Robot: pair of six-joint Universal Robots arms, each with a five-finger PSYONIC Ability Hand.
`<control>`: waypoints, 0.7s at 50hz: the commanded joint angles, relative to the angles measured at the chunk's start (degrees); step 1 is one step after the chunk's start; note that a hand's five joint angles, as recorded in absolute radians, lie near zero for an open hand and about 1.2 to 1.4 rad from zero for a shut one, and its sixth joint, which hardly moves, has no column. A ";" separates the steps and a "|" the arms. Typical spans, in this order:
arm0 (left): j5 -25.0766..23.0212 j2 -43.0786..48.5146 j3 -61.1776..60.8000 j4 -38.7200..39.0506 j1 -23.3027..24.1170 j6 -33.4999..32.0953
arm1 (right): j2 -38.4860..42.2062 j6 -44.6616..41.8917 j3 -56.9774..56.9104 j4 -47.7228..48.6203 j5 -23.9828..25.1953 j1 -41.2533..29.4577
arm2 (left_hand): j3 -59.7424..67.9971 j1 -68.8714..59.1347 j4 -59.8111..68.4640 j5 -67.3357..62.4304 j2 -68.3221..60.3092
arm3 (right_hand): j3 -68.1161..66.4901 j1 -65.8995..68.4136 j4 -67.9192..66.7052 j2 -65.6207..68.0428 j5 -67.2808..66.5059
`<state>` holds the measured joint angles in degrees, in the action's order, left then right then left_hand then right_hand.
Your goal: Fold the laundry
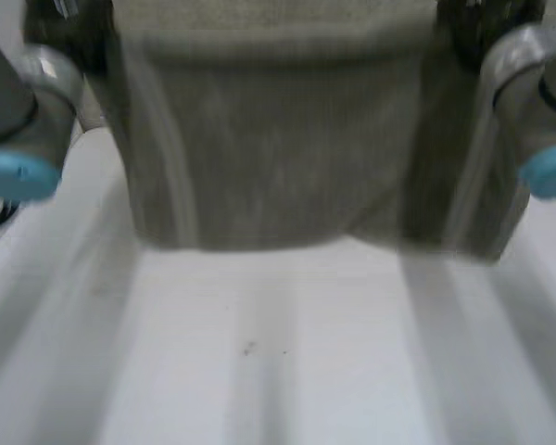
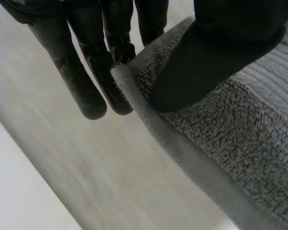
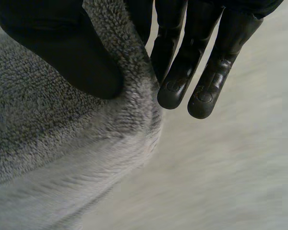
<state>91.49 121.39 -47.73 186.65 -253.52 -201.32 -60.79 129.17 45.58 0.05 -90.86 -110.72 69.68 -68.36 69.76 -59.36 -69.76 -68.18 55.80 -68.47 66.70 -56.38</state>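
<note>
Robot hands in pinch on towel

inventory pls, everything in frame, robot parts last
towel: 1, grey-beige, stretched between the two hands, over the table
table: 1, white, under the towel
left arm: 1, grey with light-blue cap, at the towel's left side in the head view
right arm: 1, grey with light-blue cap, at the towel's right side
left hand: 1, black, thumb and fingers pinching a towel edge
right hand: 1, black, thumb and fingers pinching a towel edge
</note>
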 commanded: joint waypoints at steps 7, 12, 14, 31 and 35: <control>2.29 -4.92 -2.15 5.74 0.84 11.12 | -8.91 0.03 17.58 10.07 3.31 -1.35 | 10.32 -11.64 10.24 -10.64 -10.24 | -11.82 24.20 -11.53 13.30 -13.62; 1.93 -6.78 -16.56 7.66 0.31 11.74 | -9.09 0.99 28.12 8.39 5.42 -1.35 | 10.32 -11.64 10.24 -10.64 -10.24 | -11.71 24.09 -11.42 13.19 -13.51; 1.93 -6.87 -21.09 9.17 0.22 11.74 | -9.09 1.70 31.67 8.39 6.13 -1.35 | 10.32 -11.64 10.24 -10.64 -10.24 | -11.71 24.09 -11.42 13.19 -13.51; 1.67 -9.67 -51.84 25.25 -1.80 11.39 | -1.52 7.42 48.46 8.30 8.95 -0.91 | 10.32 -11.64 10.24 -10.64 -10.24 | 20.90 -8.51 21.19 -19.41 19.10; 1.67 -11.35 -53.17 25.52 -1.98 11.65 | -5.91 9.95 50.30 8.39 8.68 -0.82 | 10.32 -11.64 10.24 -10.64 -10.24 | 26.96 -14.58 27.25 -25.48 25.16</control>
<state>93.21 112.51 -98.92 212.32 -254.87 -189.94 -61.62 136.79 93.89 8.32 -81.81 -111.73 69.68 -68.64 69.76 -59.47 -69.76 -43.24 37.83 -43.00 43.23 -33.68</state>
